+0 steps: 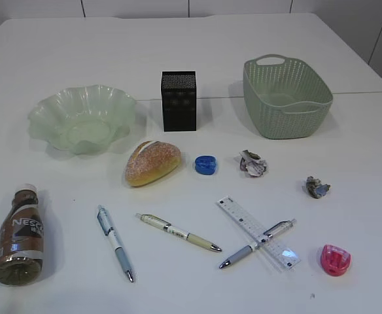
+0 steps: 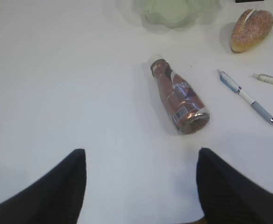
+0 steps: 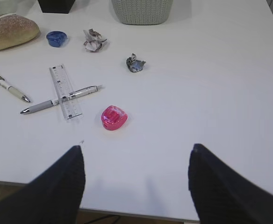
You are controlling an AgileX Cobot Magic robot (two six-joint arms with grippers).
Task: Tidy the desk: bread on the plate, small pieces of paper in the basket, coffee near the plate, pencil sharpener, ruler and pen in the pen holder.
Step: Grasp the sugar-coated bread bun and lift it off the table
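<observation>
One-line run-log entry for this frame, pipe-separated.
stage: start, nothing sorted | left gripper: open, empty | right gripper: open, empty | bread: on table, off plate | basket: empty | coffee bottle: lying down

A white bench [image 1: 178,39] filled nearly the whole frame, lit evenly with soft shadows. A seam ran across it at mid-right. Along the top edge stood a pale panelled wall [image 1: 138,6] with dark vertical joints.

Two dark gripper fingers [image 3: 47,186] spread wide apart above a white table [image 3: 211,93]. A pink plastic pencil sharpener [image 3: 114,117] lies beyond them. Further off, a grey pen [image 3: 57,100] lies across a clear plastic ruler [image 3: 64,91].
</observation>
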